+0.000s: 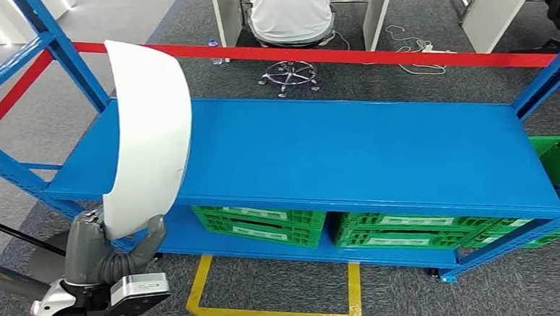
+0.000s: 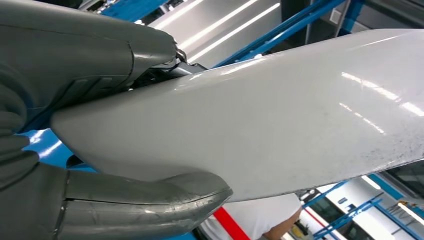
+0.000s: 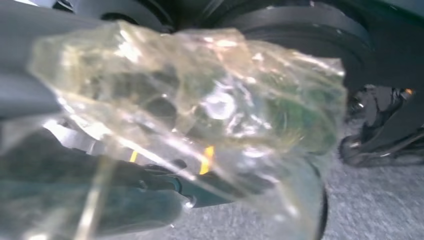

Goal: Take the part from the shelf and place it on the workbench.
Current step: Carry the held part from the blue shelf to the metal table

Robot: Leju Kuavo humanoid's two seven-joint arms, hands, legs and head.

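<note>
The part point(image 1: 149, 129) is a long, curved white shell, glossy and smooth. My left hand point(image 1: 112, 257) grips its lower end and holds it upright above the left end of the blue shelf point(image 1: 349, 154). In the left wrist view the thick grey thumb point(image 2: 140, 210) lies on one face of the part point(image 2: 280, 115) and the fingers point(image 2: 75, 50) on the other. My right hand point(image 3: 100, 185) hangs low beside my body, wrapped in crumpled clear film point(image 3: 200, 100) that hides how its fingers lie.
The shelf's top board is bare blue metal. Green crates point(image 1: 266, 224) point(image 1: 404, 231) sit on the lower board, another point(image 1: 559, 158) at the right end. A red barrier belt runs behind. A person point(image 1: 291, 12) sits beyond it. Yellow floor tape point(image 1: 271, 314) marks a box in front.
</note>
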